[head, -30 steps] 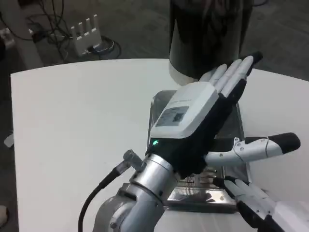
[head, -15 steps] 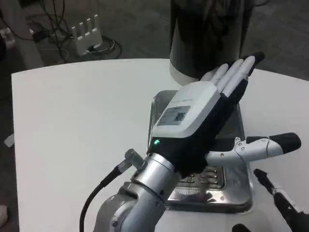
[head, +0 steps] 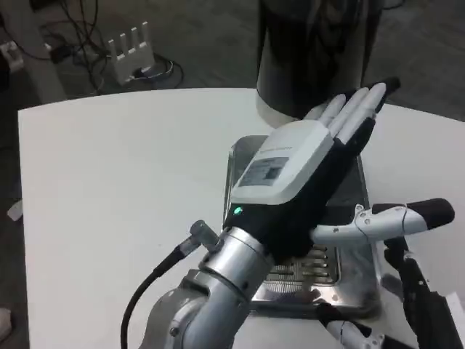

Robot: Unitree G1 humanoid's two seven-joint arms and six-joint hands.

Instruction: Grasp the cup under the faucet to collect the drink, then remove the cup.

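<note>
My left hand (head: 301, 171) hangs over the shiny steel drip tray (head: 361, 280) on the white worktop (head: 116, 189), its fingers (head: 356, 109) stretched flat and close together toward the dark cylindrical drink dispenser (head: 312, 51), thumb out to the side, holding nothing. My right hand (head: 407, 313) sits at the lower right by the tray's corner; I cannot tell how its fingers lie. I cannot make out the cup.

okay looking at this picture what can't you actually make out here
- Cup: whether one sits on the metal drip tray is hidden by the left robot hand in the head view.
- Faucet: the dark dispenser is cut off by the top edge.
- Right robot hand: cut off at the bottom right corner.
</note>
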